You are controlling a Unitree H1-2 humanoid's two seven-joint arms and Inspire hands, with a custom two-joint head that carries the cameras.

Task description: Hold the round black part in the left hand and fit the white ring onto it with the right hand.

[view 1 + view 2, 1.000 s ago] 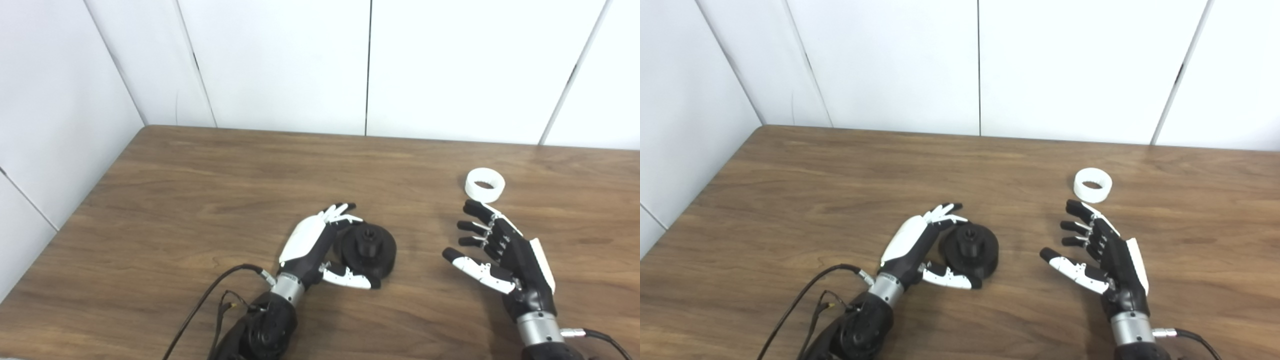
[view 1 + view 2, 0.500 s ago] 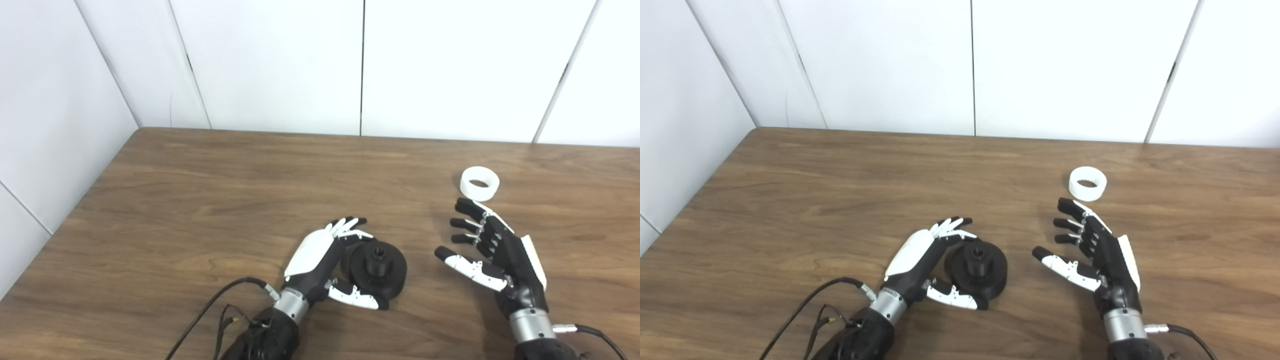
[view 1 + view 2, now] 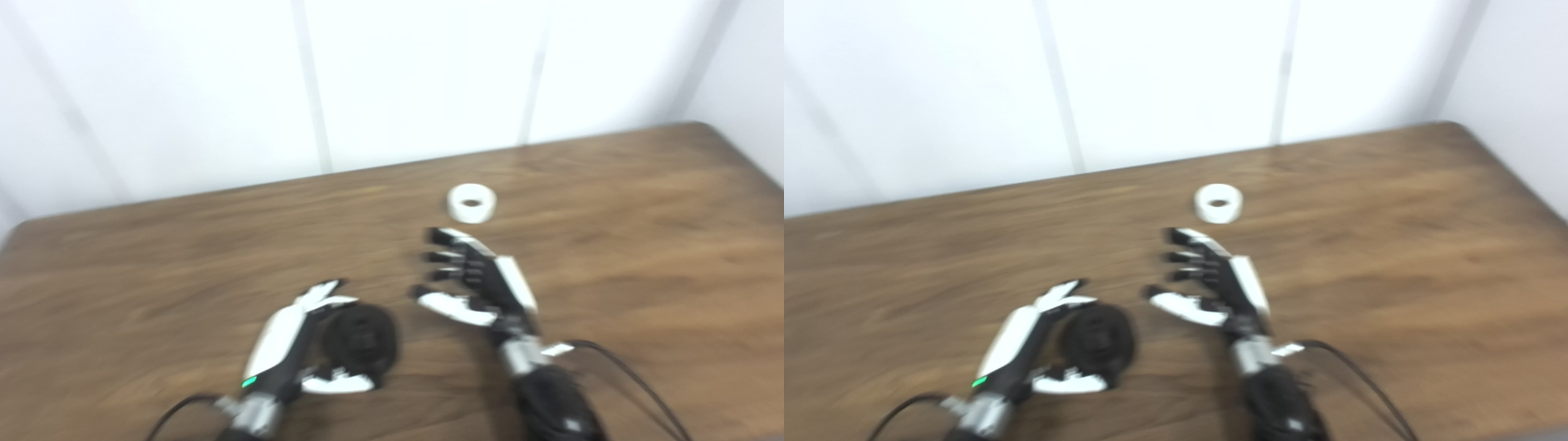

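Wooden table (image 3: 643, 257), blurred throughout, backed by pale wall panels (image 3: 416, 73). On the near left, left hand (image 3: 288, 340) lying cupped around the round black part (image 3: 360, 343), fingers along its far-left side, thumb under its near edge; contact probable but not certain through the blur, and no sign of the part raised off the wood. To the right of that, right hand (image 3: 474, 285), palm facing left, fingers part curled and pointing mostly left, thumb stuck out leftward, holding nothing. Beyond those fingertips, right of their line, white ring (image 3: 471, 203), lying flat with its hole facing up, near the hand but clearly apart from it. Decisive relation: ring beyond the right hand, off to the right of where its fingers point, far closer to it than to the left hand, so probably a short forward reach and a pinch across the rim. Black part well apart from the ring, on the near-left diagonal.
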